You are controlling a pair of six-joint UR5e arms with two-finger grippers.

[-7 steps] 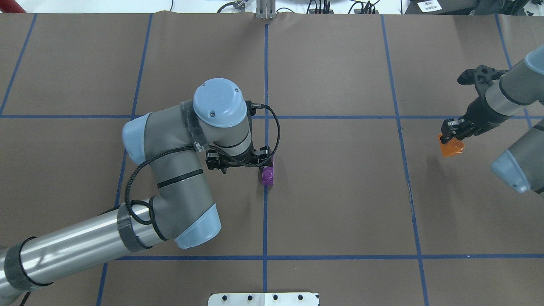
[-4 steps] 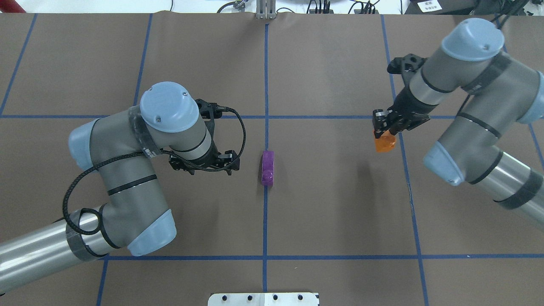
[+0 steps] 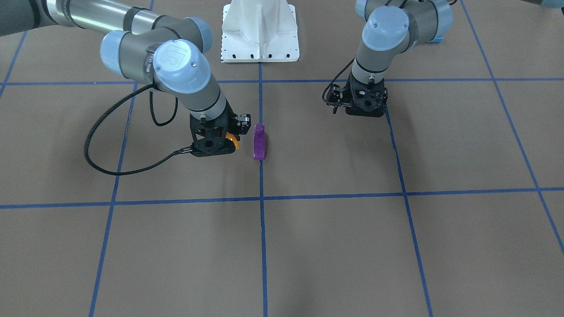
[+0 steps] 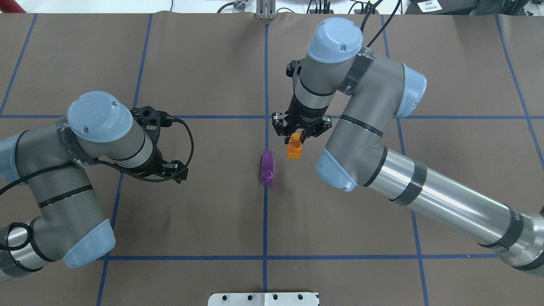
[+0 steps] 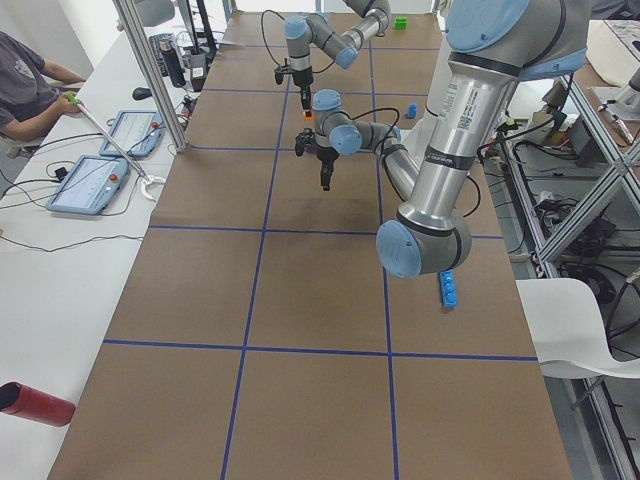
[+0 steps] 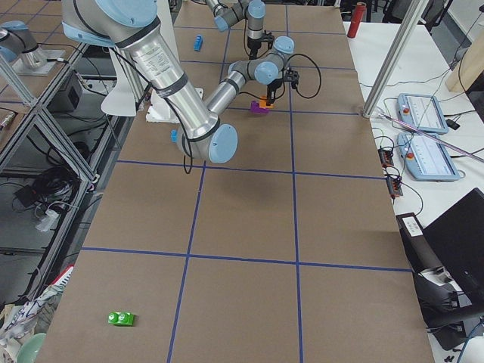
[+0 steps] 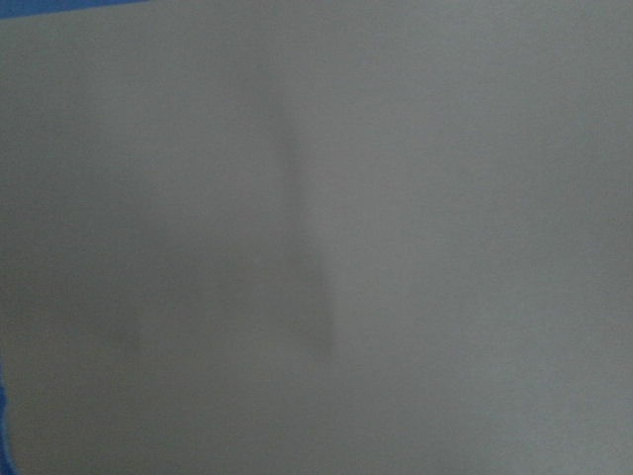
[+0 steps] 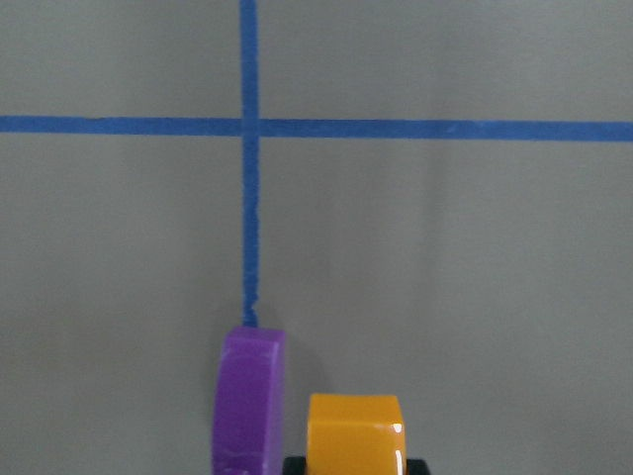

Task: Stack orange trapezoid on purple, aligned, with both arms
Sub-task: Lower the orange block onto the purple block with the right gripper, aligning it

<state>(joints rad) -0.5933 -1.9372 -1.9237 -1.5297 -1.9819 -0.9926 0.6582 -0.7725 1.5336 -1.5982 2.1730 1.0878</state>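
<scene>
The purple block (image 4: pixel 267 168) stands on the centre tape line. It also shows in the front view (image 3: pixel 259 141) and the right wrist view (image 8: pixel 252 396). My right gripper (image 4: pixel 296 138) is shut on the orange trapezoid (image 4: pixel 294 149) and holds it just beside the purple block, on its far right side, with a small gap. The orange block also shows in the front view (image 3: pixel 232 142) and the right wrist view (image 8: pixel 354 430). My left gripper (image 4: pixel 170 170) is empty and well to the left of the purple block. Its jaws seem open.
The white robot base plate (image 4: pixel 263 298) sits at the near table edge. Blue tape lines (image 4: pixel 340 117) grid the brown table. A long blue brick (image 5: pixel 447 290) and a green block (image 6: pixel 121 318) lie far from the work spot.
My right arm has swung in from the right with the orange block, up to the purple block. My left gripper has drawn back to the left.
</scene>
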